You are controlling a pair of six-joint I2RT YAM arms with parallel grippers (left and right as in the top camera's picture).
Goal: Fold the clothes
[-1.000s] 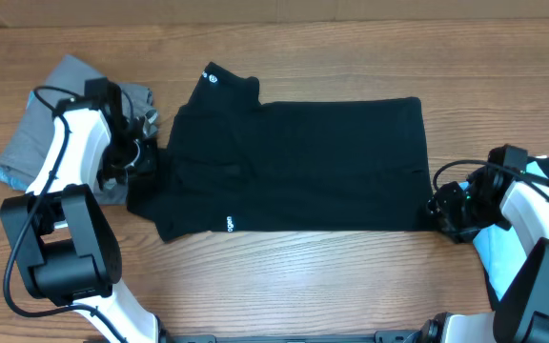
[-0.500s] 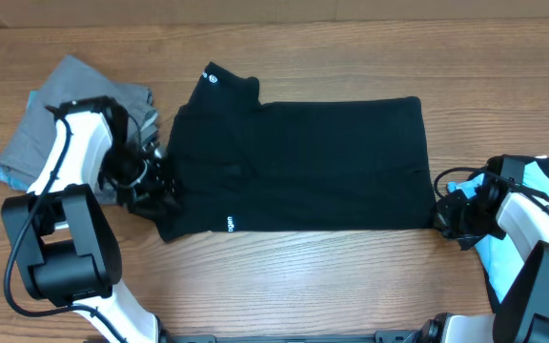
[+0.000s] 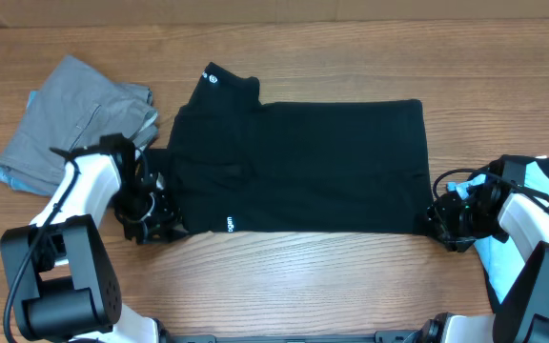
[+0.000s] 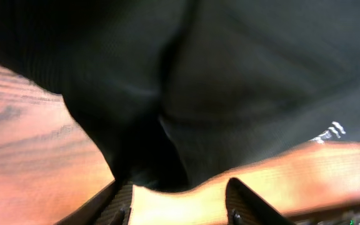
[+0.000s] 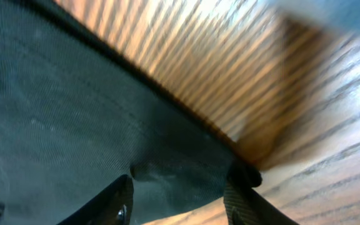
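Observation:
A black garment [image 3: 294,162] lies spread flat across the middle of the table, with small white logos near its collar and lower hem. My left gripper [image 3: 160,225] is at its lower-left corner. In the left wrist view the fingers [image 4: 180,205] are open over bare wood, with the garment's edge [image 4: 167,94] just ahead of them. My right gripper [image 3: 437,217] is at the lower-right corner. In the right wrist view its fingers [image 5: 179,201] are open with the garment's corner [image 5: 180,169] lying between them.
A folded grey garment [image 3: 74,119] lies at the back left, over a bit of light blue cloth. A light blue cloth [image 3: 546,186] lies at the right edge under my right arm. Bare wooden table [image 3: 303,276] runs along the front.
My left gripper has moved from beside the grey garment toward the front, down to the black garment's lower-left corner. My right gripper has shifted slightly at the lower-right corner.

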